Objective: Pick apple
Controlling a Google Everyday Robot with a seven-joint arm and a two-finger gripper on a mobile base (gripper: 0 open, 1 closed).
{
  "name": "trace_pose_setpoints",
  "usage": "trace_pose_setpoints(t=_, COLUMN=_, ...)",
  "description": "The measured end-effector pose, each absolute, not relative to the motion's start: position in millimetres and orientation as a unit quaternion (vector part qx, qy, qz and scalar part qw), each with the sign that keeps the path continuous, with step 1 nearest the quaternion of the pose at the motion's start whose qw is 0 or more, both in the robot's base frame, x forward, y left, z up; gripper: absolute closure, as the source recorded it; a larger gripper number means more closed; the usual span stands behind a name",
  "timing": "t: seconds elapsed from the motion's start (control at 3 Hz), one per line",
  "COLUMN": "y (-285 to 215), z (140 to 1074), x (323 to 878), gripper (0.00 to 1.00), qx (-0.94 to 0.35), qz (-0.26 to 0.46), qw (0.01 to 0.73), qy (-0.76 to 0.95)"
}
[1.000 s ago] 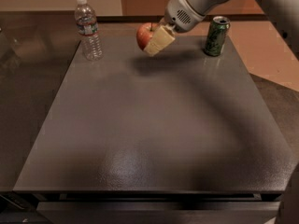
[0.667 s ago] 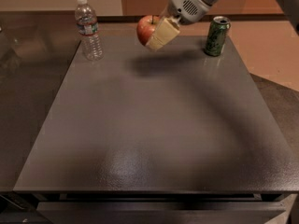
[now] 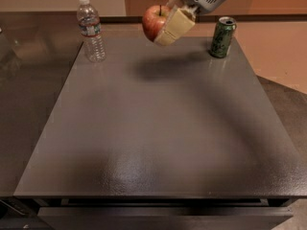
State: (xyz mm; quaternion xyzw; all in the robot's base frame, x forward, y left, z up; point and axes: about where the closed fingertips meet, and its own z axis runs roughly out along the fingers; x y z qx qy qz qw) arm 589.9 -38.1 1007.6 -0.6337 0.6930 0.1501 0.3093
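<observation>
The apple [image 3: 152, 21] is red with yellowish patches and a short dark stem. It hangs in the air above the far part of the dark table [image 3: 158, 128], well off the surface. My gripper [image 3: 165, 27] comes in from the upper right and is shut on the apple, with a cream-coloured finger [image 3: 175, 25] pressed against its right side. The apple's shadow lies on the table below it.
A clear plastic water bottle [image 3: 91, 30] stands at the table's far left corner. A green can [image 3: 222, 37] stands at the far right corner. The table's edges drop off to the floor on the right and front.
My gripper has lifted the apple higher off the table and carried it slightly right. The bottle and can have not moved.
</observation>
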Motion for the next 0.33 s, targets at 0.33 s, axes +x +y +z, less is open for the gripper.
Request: trace_pose_setpoints(t=0.33, y=-38.0, z=1007.5, x=589.9, gripper=1.0, qx=-0.634, qz=0.15, qw=0.309, qy=0.693)
